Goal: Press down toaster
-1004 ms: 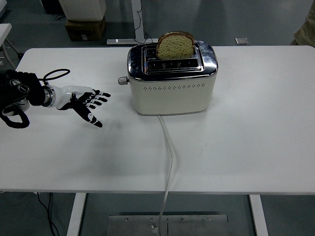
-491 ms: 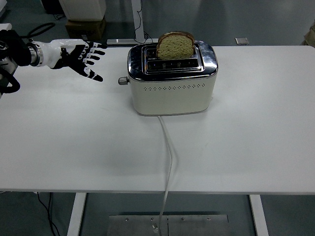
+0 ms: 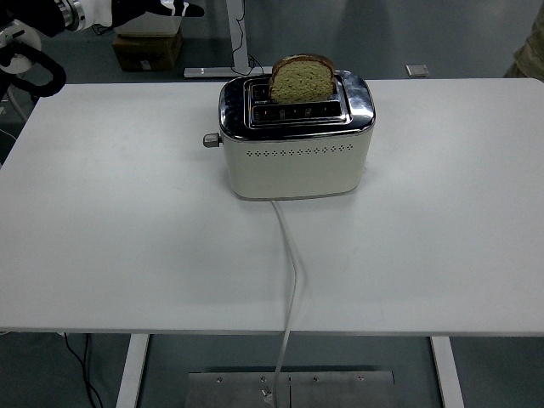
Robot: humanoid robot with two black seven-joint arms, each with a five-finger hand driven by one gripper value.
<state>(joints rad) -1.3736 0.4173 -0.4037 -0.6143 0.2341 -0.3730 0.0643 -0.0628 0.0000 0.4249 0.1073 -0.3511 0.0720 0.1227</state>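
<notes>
A cream toaster [image 3: 296, 158] with a chrome top stands at the back middle of the white table [image 3: 127, 246]. One slice of brown bread [image 3: 303, 78] sticks up out of its rear slot. The lever knob [image 3: 210, 140] juts from the toaster's left end, in its raised position. My left hand [image 3: 174, 8] is at the top left corner, high above the table and far left of the toaster, largely cut off by the picture's edge; the fingers that show are stretched out and hold nothing. My right arm is out of view.
The toaster's white cord [image 3: 292, 255] runs forward over the table's near edge. A cardboard box [image 3: 146, 48] sits on the floor behind the table. A person's sleeve [image 3: 531, 47] shows at the top right edge.
My left hand has risen from just above the table at the left and moved away toward the top left corner, now mostly out of the picture. Toaster and bread have not moved.
</notes>
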